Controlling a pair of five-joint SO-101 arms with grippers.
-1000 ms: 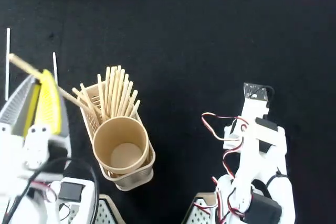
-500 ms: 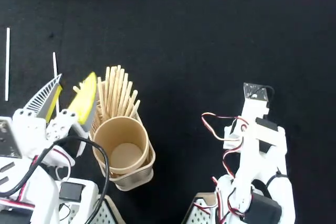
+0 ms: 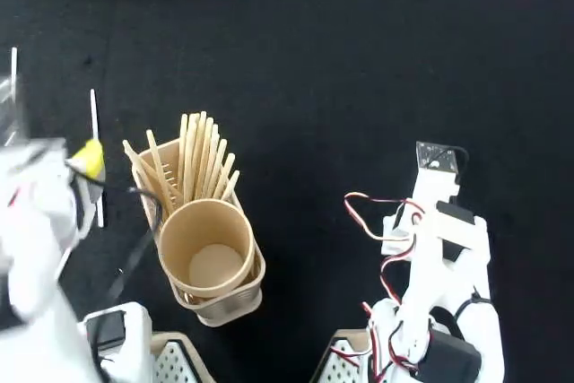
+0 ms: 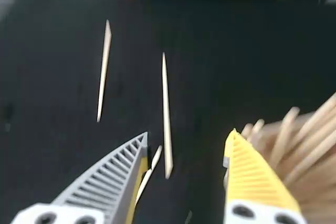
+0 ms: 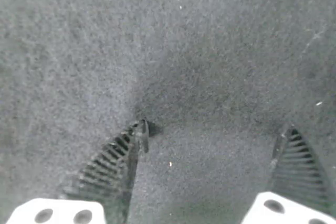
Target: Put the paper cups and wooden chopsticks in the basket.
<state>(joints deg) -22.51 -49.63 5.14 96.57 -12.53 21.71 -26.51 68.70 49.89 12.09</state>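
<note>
A tan basket (image 3: 231,309) stands at the front left of the black cloth. It holds a paper cup (image 3: 208,244) and a bundle of wooden chopsticks (image 3: 199,154), (image 4: 302,135). Three loose chopsticks lie on the cloth to its left, a near one (image 3: 94,118), (image 4: 166,114) a farther one (image 3: 13,65), (image 4: 103,72) and one partly hidden by my left gripper. My left gripper (image 4: 187,135) hangs open and holds nothing, above the near loose chopstick, left of the basket. Its yellow fingertip (image 3: 88,159) shows from above. My right gripper (image 5: 210,135) is open just above bare cloth.
The right arm (image 3: 439,239) sits folded at the front right, well away from the basket. Black cloth (image 3: 359,69) covers the whole table. Cables and equipment line the far edge.
One second ago my left gripper held a chopstick. It carried it to the basket, let it go there, and has swung back left, open. The right arm has not moved.
</note>
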